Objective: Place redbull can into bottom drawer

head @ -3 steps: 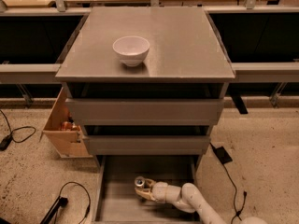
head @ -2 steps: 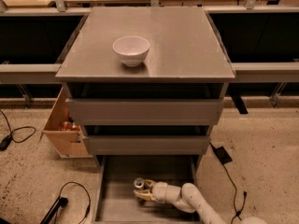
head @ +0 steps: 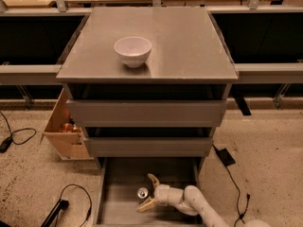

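Note:
The redbull can (head: 142, 192) stands upright on the floor of the bottom drawer (head: 118, 207), which is pulled out at the foot of the grey cabinet. I see its silver top from above. My gripper (head: 148, 192) reaches into the drawer from the right on its white arm. Its two tan fingers are spread wide, one (head: 152, 179) behind the can and one (head: 146, 205) in front of it, and the can sits between them. The gripper is open.
A white bowl (head: 133, 50) sits on the cabinet top (head: 189, 46). The two upper drawers (head: 147, 112) are pulled out slightly. A tan wooden box (head: 64, 131) stands at the cabinet's left. Cables (head: 71, 197) lie on the floor on both sides.
The fingers have spread apart from the can, which they held before. The can now stands on the drawer floor, a little nearer the front.

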Available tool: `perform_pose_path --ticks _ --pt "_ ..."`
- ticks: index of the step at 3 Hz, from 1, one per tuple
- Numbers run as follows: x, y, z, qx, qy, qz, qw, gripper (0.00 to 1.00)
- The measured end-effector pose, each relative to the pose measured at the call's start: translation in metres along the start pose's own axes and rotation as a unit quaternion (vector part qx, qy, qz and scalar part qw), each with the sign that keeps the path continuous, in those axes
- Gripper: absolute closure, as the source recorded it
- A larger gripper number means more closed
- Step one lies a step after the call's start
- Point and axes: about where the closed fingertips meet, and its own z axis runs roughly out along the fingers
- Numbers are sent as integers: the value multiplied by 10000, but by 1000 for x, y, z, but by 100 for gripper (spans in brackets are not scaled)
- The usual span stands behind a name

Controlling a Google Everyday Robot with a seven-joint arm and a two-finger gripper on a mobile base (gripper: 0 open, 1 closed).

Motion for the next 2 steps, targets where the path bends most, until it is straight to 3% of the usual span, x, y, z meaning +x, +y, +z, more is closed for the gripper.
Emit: perform_pose_path --ticks 1,2 --pt "0 0 0 0 0 0 10000 0" --pt "-20 3 -8 -64 -37 -16 10000 0"
